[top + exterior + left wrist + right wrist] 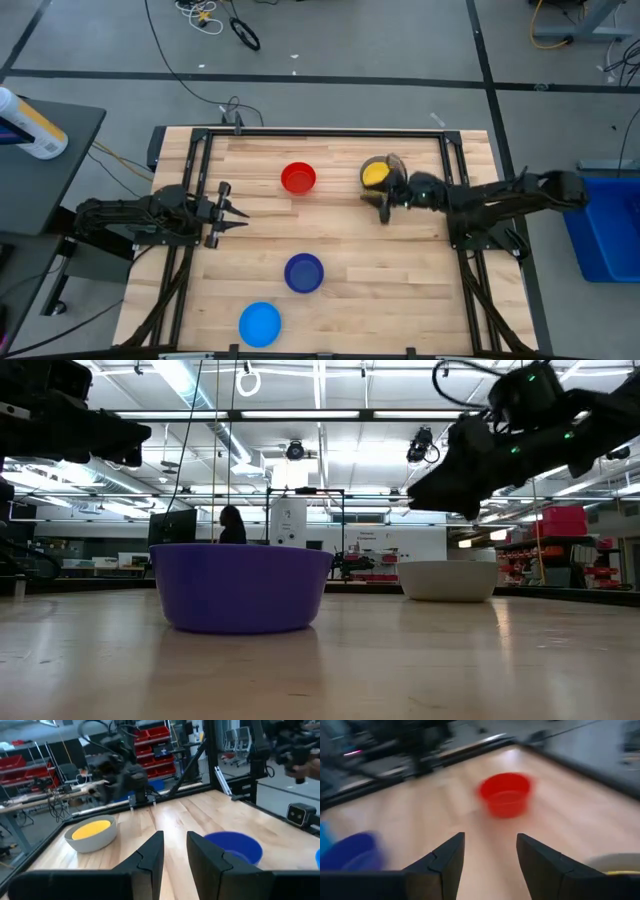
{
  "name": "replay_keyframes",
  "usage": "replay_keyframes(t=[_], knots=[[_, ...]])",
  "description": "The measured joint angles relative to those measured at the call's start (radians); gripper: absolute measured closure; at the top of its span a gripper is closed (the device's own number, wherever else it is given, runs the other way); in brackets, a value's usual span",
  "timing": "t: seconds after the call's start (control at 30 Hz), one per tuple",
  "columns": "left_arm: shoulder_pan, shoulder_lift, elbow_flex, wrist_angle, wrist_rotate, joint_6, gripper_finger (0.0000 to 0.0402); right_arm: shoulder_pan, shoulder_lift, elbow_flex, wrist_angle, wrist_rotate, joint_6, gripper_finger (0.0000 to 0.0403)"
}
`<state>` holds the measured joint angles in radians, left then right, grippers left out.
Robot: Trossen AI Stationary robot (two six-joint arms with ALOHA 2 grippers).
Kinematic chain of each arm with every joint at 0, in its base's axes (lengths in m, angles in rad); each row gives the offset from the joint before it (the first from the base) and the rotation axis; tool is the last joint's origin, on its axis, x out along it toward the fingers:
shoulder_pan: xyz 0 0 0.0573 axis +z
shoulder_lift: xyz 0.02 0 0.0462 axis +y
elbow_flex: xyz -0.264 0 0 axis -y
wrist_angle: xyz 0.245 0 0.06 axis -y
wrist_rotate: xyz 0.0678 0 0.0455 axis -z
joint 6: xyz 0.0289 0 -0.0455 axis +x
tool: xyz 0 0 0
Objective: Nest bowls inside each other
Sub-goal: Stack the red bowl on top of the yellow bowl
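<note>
A yellow bowl (375, 173) is nested in the grey bowl (93, 839) at the far right of the table. The red bowl (298, 178) stands alone at the far middle and shows ahead in the right wrist view (505, 794). The dark blue bowl (304, 272) and the light blue bowl (260, 323) stand near the front. My right gripper (490, 855) is open, above the table just on the near side of the grey bowl, and points toward the red bowl. My left gripper (175, 851) waits at the left edge, its fingers slightly apart and nothing between them.
A black frame (320, 133) runs around the wooden table top. Free wood lies in the middle between the red bowl and the dark blue bowl (240, 585). A person stands far off in the room behind the table (232, 525).
</note>
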<state>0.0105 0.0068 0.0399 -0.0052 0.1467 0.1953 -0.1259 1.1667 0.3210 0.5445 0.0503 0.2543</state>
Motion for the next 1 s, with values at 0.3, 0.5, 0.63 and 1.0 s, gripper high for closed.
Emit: replay_keyframes(t=[0.3, 0.5, 0.63, 1.0], knots=[[0.0, -0.001, 0.002, 0.011, 0.026, -0.071, 0.0308, 0.392, 0.004, 0.0, 0.097, 0.326, -0.045, 0.022], [0.0, -0.001, 0.003, 0.007, 0.08, -0.076, 0.0308, 0.501, 0.004, 0.0, 0.124, 0.495, -0.105, 0.0234], [0.0, -0.001, 0.005, 0.007, 0.084, -0.076, 0.0308, 0.561, 0.004, 0.0, 0.257, 0.317, -0.269, 0.0235], [0.0, -0.001, 0.006, -0.013, 0.08, -0.068, 0.0308, 0.592, -0.005, 0.0, 0.39, 0.558, -0.409, 0.0259]])
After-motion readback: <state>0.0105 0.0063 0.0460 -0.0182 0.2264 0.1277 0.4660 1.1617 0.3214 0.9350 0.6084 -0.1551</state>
